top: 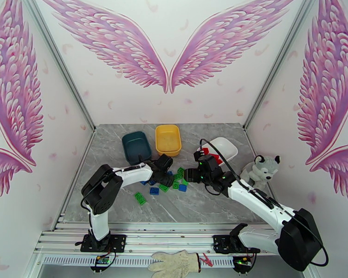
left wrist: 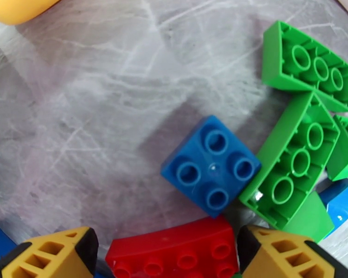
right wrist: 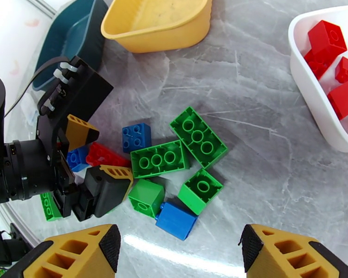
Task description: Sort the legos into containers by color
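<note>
1. Nearest of all, in front of the counter's near edge, a work glove (top: 176, 264) lies on the rail between my arm bases. It plays no part in the sorting.
2. The unsorted legos (top: 167, 184) sit in a loose pile mid-counter, with one green brick (top: 140, 198) nearer and apart.
3. My left end effector (left wrist: 168, 246) is spread low over the pile, a finger at each end of a red brick (right wrist: 105, 156). I cannot tell whether the pads touch it. A blue brick (left wrist: 211, 165) lies just beyond.
4. My right end effector (right wrist: 179, 242) is spread and empty above the pile's right side, probably to keep clear of the left's pick.
5. Farther right, the white tub (right wrist: 308, 89) holds red bricks (right wrist: 327, 40), so I judge red belongs there. The yellow tub (top: 168, 139) and the teal tub (top: 127, 141), far centre and far left, look empty, which leaves them for green and blue.
6. The counter (top: 197, 207) is grey and marbled. A plush husky (top: 260, 170) sits at its right edge, and the white walls behind carry pink wings (top: 118, 47).
</note>
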